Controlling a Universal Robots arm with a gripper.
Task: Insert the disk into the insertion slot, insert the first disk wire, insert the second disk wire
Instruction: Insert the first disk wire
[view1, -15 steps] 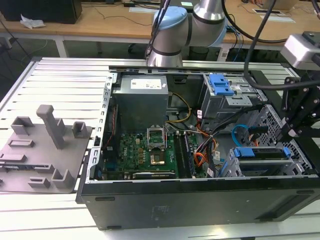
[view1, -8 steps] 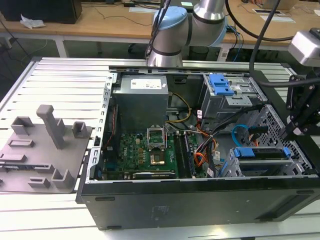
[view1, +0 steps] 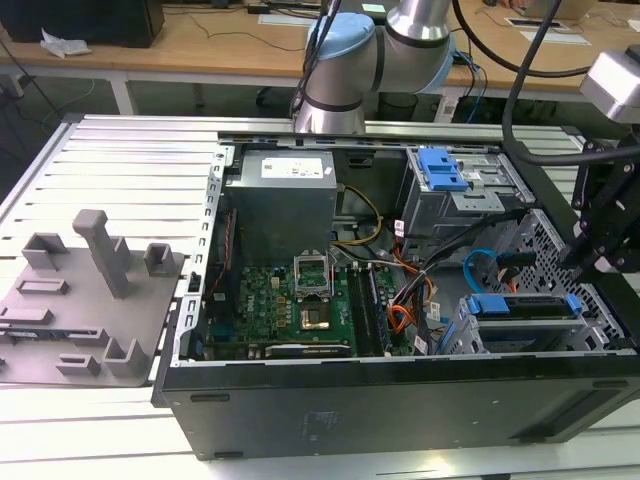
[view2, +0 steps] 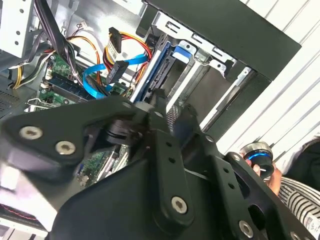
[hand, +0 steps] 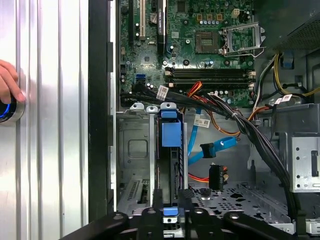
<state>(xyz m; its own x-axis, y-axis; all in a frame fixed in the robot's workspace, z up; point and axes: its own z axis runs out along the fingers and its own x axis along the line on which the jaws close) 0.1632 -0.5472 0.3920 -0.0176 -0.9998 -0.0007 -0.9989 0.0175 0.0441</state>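
Note:
The disk (view1: 520, 305) stands on edge in its blue frame (hand: 171, 134), seated in the insertion slot (view1: 455, 338), a low grey cage (hand: 131, 150). My gripper (hand: 171, 197) hovers over the disk's outer end, open, with perforated metal showing through its gap (view2: 173, 114). In the exterior view the gripper (view1: 585, 262) sits just above the disk's right end. The second disk wire (hand: 220, 146), light blue, loops beside the cage with its dark plug (view2: 117, 70) loose. The first disk wire, a red-orange-black bundle, ends in a free black plug (hand: 216, 176).
A taller bay with a blue latch (view1: 440, 170) stands behind the cage. Thick black cables (hand: 250, 131) cross between the motherboard (view1: 290, 295) and the bays. A person's hand rests on a blue-ringed knob (hand: 7, 97) outside the case wall. A grey fixture plate (view1: 80, 290) lies at the exterior view's left.

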